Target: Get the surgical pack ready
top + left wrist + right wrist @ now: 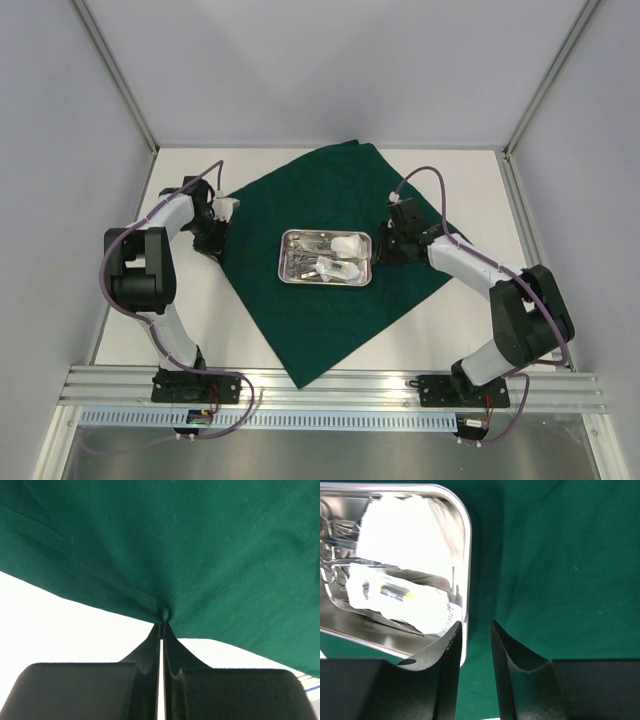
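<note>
The dark green drape [330,190] lies spread as a diamond on the white table. The steel tray [284,262] sits at its middle and holds white gauze [349,244] and slim metal instruments [305,256]. My left gripper [215,242] is at the drape's left edge, and in the left wrist view it [163,622] is shut, pinching a puckered fold of the drape [200,545]. My right gripper [386,252] hovers just right of the tray. In the right wrist view it [476,625] is slightly open and empty over the drape [560,555], beside the tray's rim [466,540]; gauze [405,525] and instruments [335,545] show.
Bare white table [470,190] surrounds the drape. Grey enclosure walls and metal frame posts [120,80] bound the table. An aluminium rail [330,385] runs along the near edge by the arm bases.
</note>
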### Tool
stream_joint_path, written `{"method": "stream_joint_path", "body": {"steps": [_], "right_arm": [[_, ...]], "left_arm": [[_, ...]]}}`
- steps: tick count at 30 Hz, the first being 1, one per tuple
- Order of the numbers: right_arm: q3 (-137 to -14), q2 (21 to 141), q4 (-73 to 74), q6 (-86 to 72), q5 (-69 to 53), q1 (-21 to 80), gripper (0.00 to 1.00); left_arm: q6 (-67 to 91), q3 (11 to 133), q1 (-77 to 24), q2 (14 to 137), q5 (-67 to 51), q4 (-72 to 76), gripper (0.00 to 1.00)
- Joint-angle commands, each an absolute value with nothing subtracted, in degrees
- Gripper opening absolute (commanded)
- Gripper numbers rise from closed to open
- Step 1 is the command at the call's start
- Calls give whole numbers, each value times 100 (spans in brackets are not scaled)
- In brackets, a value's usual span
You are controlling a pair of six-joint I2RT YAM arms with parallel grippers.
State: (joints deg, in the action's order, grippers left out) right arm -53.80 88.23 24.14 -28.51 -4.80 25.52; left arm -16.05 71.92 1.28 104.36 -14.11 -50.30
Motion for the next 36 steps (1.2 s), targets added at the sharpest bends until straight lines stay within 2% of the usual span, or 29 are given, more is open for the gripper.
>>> {"method": "stream_joint_path", "body": {"steps": [1,6,12,16,24,26,29,30,33,36], "right_arm": [[-5721,8814,2320,-2944,-281,2663,33],[-5844,9341,2382,-2988,-255,2733,33],[-5766,9466,2443,-3076,-202,2882,16],[-5538,9264,2461,-3181,-141,3084,8],[-5133,8772,2452,-3664,-176,3199,7],[-5150,8667,2452,-3700,-237,3217,12],[-5290,8500,2759,-3648,-11,3260,39],[-5422,8421,3038,-3604,270,3287,45],[-5711,7999,3496,-3139,1272,3812,58],[-5827,7822,3516,-2357,1591,4858,63]], "left_arm": [[-1731,7189,167,10195,-1529,-5018,0],[-1740,7181,176,10160,-1538,-5027,0],[-1749,7110,167,10072,-1600,-4975,0],[-1749,7110,167,10098,-1652,-4983,0],[-1749,7137,167,10055,-1705,-4992,0],[-1749,7137,176,10055,-1696,-5001,0],[-1749,7137,167,10055,-1723,-5018,0],[-1749,7145,167,10055,-1731,-5027,0],[-1749,7146,167,10037,-1732,-5027,0],[-1749,7146,176,10037,-1740,-5027,0]]}}
